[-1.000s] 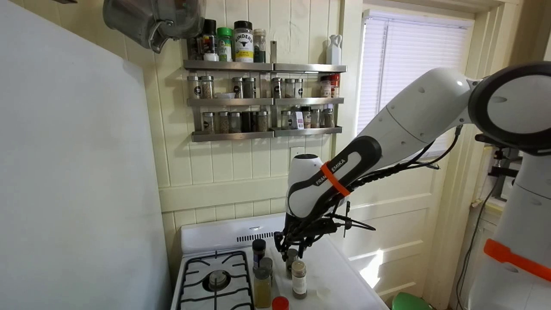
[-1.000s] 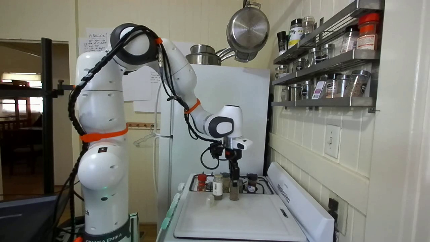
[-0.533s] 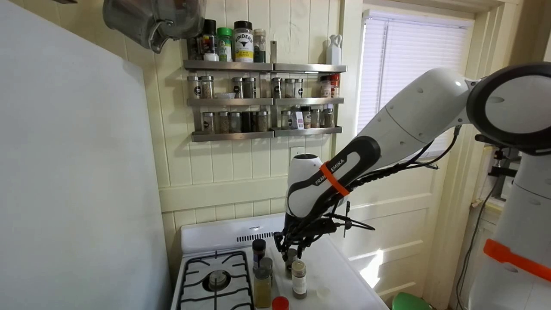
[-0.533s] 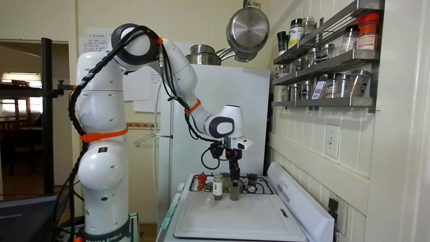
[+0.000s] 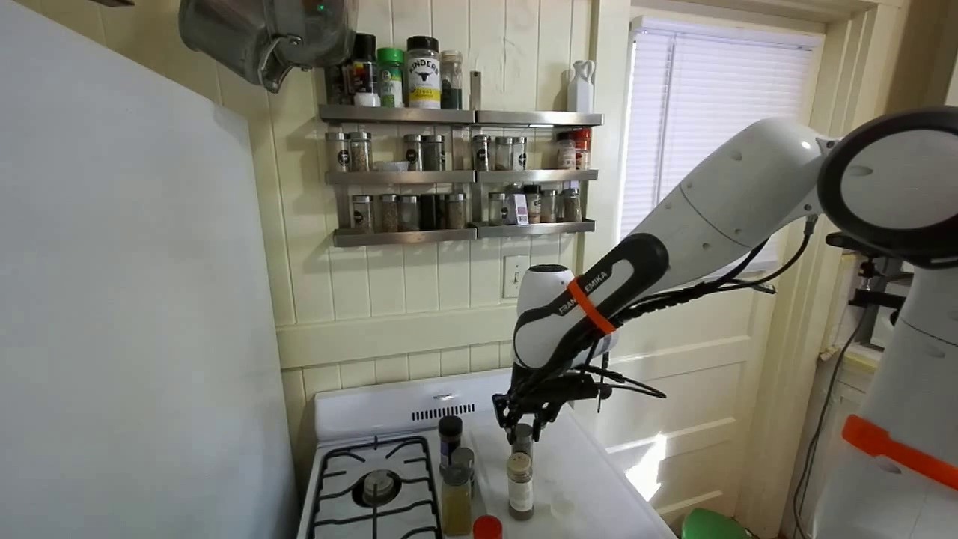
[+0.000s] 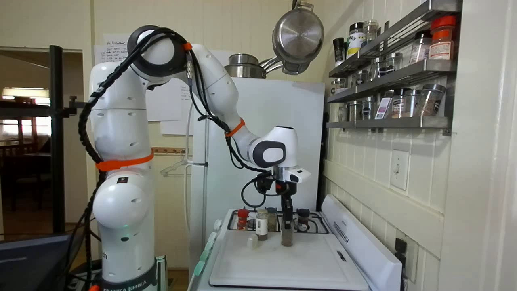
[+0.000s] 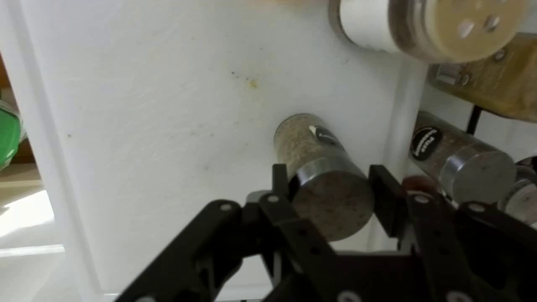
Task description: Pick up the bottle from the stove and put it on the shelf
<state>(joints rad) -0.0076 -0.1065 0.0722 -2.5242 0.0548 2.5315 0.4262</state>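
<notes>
Our tool (image 7: 329, 186) grasps the clear-glass, metal-lidded spice jar (image 6: 287, 235) by its lid, on/just above the white gas stove (image 5: 359, 413) (can't tell).
We'd lift straight up, jar vert., clear of the tan-capped, white-labelled glass shaker (image 5: 519, 486) nearby; then over the edge of the railed steel wall shelf (image 5: 449, 177). Best rm prob. top-tier gap.

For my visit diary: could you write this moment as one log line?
tool: closed on silver-capped bottle; place: on or just above white stove cover, unclear which; shelf: not yet reached

Spice jars (image 5: 456, 505) stand on the stove (image 6: 291, 266) and steel shelf (image 5: 404, 238).
</notes>
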